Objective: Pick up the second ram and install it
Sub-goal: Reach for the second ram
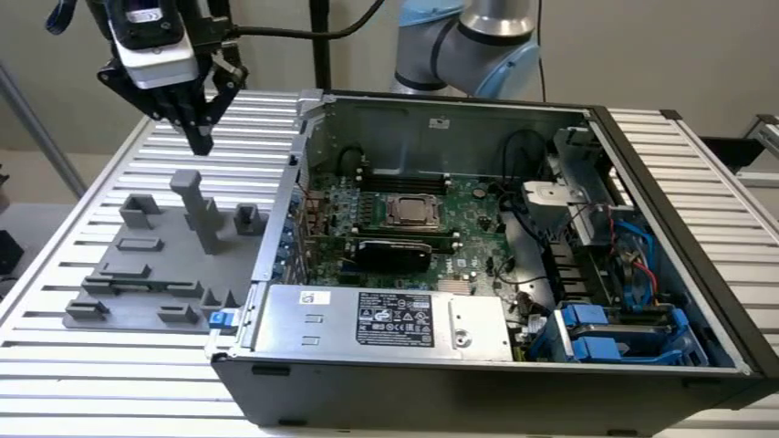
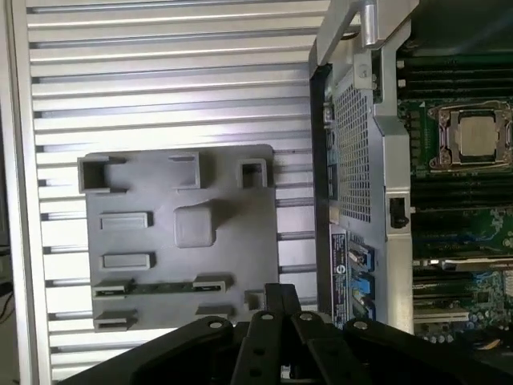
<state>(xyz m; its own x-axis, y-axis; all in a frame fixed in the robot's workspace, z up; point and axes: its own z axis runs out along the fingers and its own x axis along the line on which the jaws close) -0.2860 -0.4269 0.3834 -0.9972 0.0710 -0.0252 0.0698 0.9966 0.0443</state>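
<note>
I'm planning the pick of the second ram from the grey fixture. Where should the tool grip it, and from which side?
Grip the second ram at the middle of its long top edge, between the two holders at its ends. Bring the tool straight down from above, pinching its flat faces: it appears to stand on edge in the grey fixture, leaving only that mid-span free.

A robotics lab: open computer case (image 1: pixel 487 392) on slatted aluminium bench (image 1: pixel 98 365).
</note>
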